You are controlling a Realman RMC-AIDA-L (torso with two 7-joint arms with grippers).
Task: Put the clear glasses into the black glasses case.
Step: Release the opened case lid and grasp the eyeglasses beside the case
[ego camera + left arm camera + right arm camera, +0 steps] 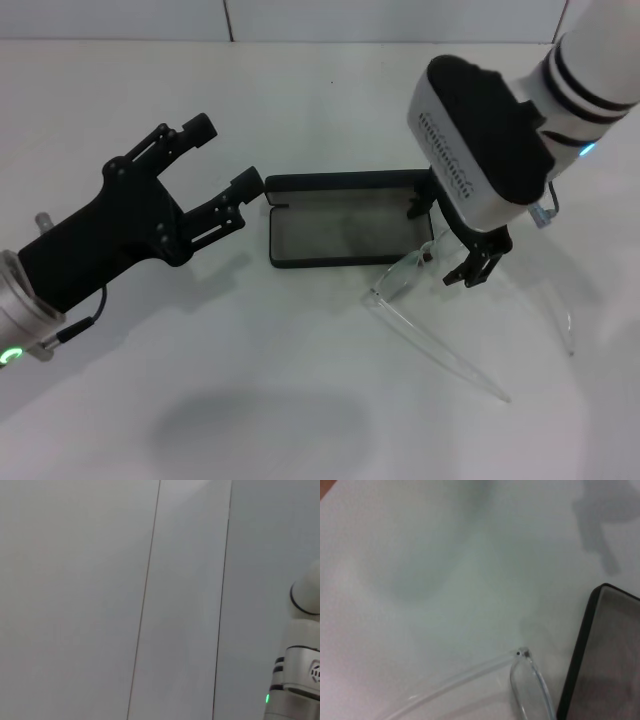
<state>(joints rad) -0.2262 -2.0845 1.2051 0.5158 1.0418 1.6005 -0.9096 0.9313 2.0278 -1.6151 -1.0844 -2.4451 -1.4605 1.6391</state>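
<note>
Shadow, soft and grey, lies nearest us on the white tabletop (300, 120), low in the head view. Just beyond it we see the clear glasses (415, 268), fully transparent plastic with a wraparound lens and thin arms unfolded. One arm runs from the hinge toward us across the table; the other shows faintly farther to the right. The lens end sits against the near right corner of the black glasses case (350, 231), an oblong open tray with rounded corners and grey lining, lying flat at mid-table. The right wrist view shows the hinge of the clear glasses (522, 653) beside the case's black rim (577, 655); we cannot tell whether they touch.

The right gripper (447, 244), black, hangs from a white wrist above the lens, at the case's right end. We see its fingers (478, 268) spread on either side of the lens top, but they do not grip it.

The left gripper (228, 158), black, hovers at the case's left end, jaws wide apart and holding nothing; its lower finger (235, 200) is close to the case's far left corner. The left wrist view shows only pale wall panels (100, 600) and part of the white right arm (300, 655).
</note>
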